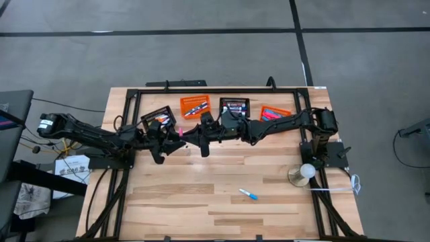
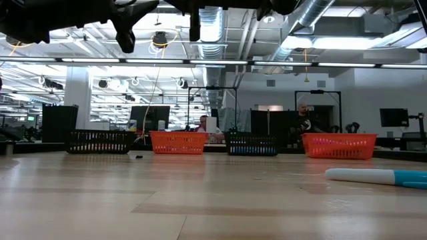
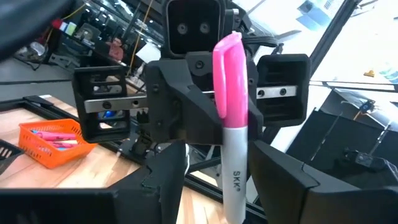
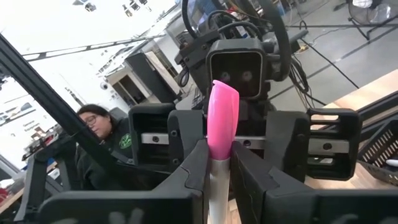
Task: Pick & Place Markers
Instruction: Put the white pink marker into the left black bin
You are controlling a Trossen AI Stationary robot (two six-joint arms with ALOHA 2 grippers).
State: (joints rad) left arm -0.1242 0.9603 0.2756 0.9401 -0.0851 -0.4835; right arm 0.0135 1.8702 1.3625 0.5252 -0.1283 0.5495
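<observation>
Light, rigid, smooth pink-capped white plastic marker (image 4: 221, 134) held midair above the bench: right gripper (image 4: 217, 171) fingers clenched on its barrel; left gripper (image 3: 217, 180) fingers loosely flanking.

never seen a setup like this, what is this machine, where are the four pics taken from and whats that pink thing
It is a robot with two dark arms over a wooden table. One picture looks straight down, one looks level across the tabletop, and two come from cameras on the wrists. The pink thing is a marker, held up above the table. The right gripper is shut on it, and in the left wrist picture the left gripper has it between its fingers too. Four small baskets line the far edge, and a blue marker lies loose.
</observation>
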